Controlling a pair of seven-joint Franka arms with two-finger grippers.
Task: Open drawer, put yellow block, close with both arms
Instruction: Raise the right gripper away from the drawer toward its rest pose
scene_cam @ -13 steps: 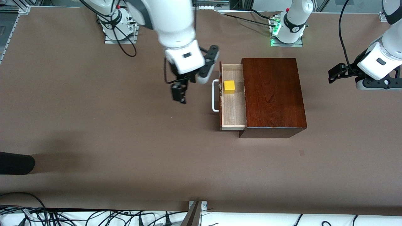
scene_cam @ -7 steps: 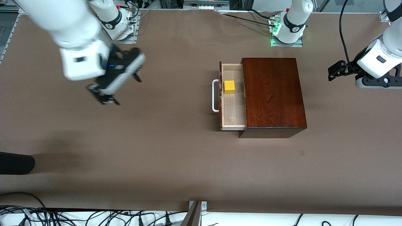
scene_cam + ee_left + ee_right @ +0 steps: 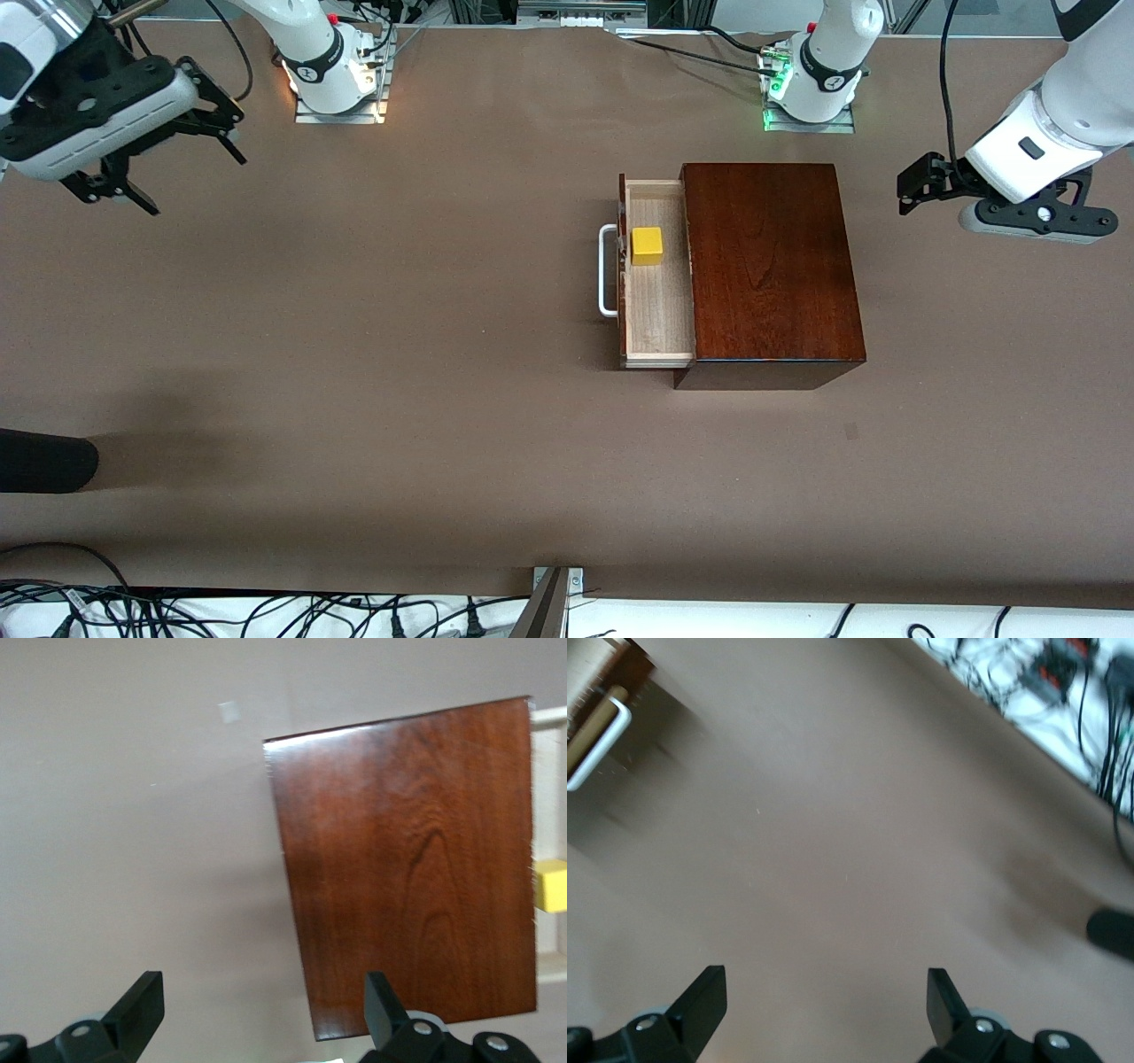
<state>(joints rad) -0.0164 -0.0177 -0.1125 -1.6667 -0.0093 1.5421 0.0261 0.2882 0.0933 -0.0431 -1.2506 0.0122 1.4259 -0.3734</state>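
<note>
With the yellow block [image 3: 647,245] in the open drawer [image 3: 657,270], whose handle [image 3: 607,270] faces the right arm's table end, the empty spread left gripper [image 3: 912,184] hangs closer than the empty spread right gripper [image 3: 164,151].

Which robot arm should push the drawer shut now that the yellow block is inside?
Probably the right, since the drawer's handle faces its end of the table. The left arm's open hand hangs beside the box, on the side away from the open drawer holding the yellow block. The right hand, also open, is over the right arm's end of the table.
</note>
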